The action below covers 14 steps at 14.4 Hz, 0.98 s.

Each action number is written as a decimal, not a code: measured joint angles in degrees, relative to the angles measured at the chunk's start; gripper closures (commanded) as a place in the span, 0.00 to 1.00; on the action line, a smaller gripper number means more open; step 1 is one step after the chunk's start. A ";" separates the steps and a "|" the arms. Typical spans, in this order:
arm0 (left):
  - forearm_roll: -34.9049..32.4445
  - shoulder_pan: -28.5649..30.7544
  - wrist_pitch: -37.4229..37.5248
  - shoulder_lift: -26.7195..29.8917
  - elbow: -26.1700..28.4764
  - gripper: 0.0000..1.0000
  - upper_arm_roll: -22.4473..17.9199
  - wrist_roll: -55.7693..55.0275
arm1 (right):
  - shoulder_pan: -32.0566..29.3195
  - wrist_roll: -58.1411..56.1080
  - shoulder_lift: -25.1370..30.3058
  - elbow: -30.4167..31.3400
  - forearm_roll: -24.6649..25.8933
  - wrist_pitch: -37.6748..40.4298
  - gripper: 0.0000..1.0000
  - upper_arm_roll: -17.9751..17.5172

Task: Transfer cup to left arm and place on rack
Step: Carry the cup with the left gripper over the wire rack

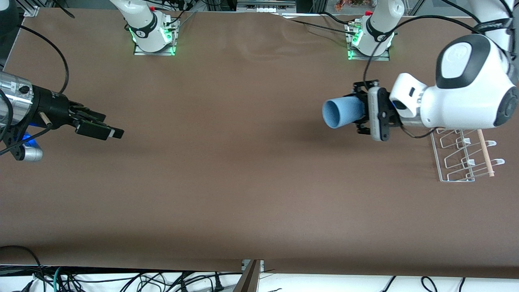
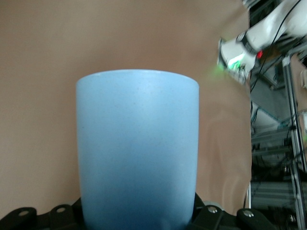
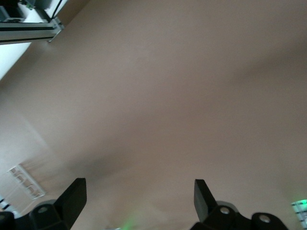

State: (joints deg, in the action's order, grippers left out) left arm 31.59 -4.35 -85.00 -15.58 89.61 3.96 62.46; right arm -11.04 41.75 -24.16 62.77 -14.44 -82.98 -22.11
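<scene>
My left gripper point(image 1: 361, 115) is shut on the light-blue cup point(image 1: 342, 112) by its base end and holds it on its side in the air, with the open mouth pointing toward the right arm's end of the table. The cup fills the left wrist view point(image 2: 137, 148), and the fingers show on either side of it at the bottom there. The wire rack point(image 1: 466, 156) with its wooden dowel point(image 1: 485, 153) stands on the table at the left arm's end, just below the left arm's wrist in the front view. My right gripper point(image 1: 106, 132) is open and empty, over the table's right arm end. Its fingers point(image 3: 73, 195) are wide apart.
The brown table point(image 1: 227, 170) stretches between the two grippers. Both arm bases point(image 1: 154, 34) stand along its edge farthest from the front camera. Cables lie along the table edge nearest to that camera.
</scene>
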 measured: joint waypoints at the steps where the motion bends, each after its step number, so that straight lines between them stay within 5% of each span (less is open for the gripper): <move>1: -3.67 1.16 1.13 -0.04 0.01 1.00 -0.03 -0.19 | 0.00 -1.71 0.00 0.17 1.89 0.97 0.01 0.59; 4: -15.15 3.31 3.28 -0.03 -0.01 1.00 -0.27 -1.24 | 0.05 -6.95 1.19 4.00 7.51 0.01 0.01 1.23; 9: -41.14 4.82 2.58 -0.03 -0.09 1.00 -1.74 -4.80 | 1.35 -14.63 16.54 28.43 9.22 -13.64 0.01 4.35; 14: -65.40 5.02 2.43 -1.81 0.05 1.00 -1.74 -6.51 | 11.39 -28.39 23.35 36.22 10.14 -16.02 0.01 19.16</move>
State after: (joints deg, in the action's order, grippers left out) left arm -33.82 0.68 -82.57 -17.39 89.66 2.22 55.94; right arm 0.35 13.36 -0.81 98.99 -4.30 -99.00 -2.95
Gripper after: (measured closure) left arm 0.322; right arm 0.009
